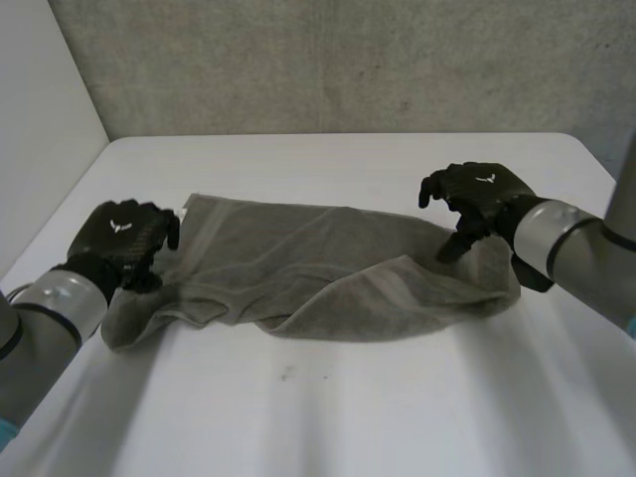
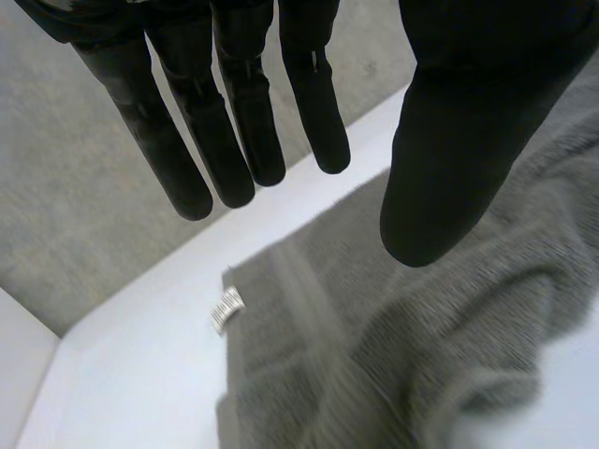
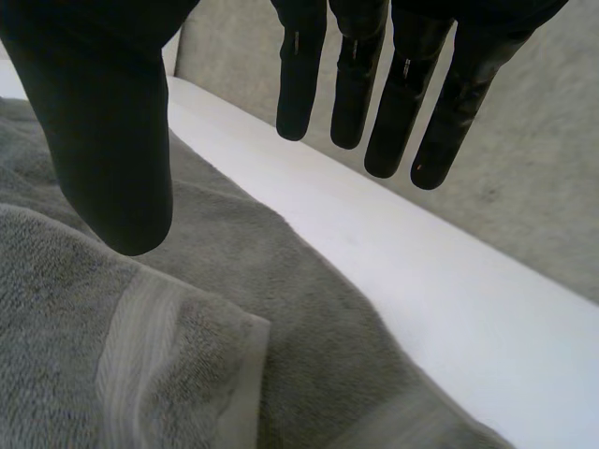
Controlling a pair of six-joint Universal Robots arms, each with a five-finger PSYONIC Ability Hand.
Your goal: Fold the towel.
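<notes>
So the left hand (image 1: 124,238) and right hand (image 1: 477,199) are both open, gripping nothing, over the ends of the towel (image 1: 328,268). I'd pinch matching corners so the lumpy fold lands square.

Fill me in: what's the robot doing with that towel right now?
It is mid-fold on a grey towel that lies rumpled across the white table, one layer lapped over another at the right end. The left hand is at the towel's left end, the right hand at its right end. Both hands are open, fingers straight, gripping nothing. A small white label shows at a towel corner near the left hand's fingertips.
</notes>
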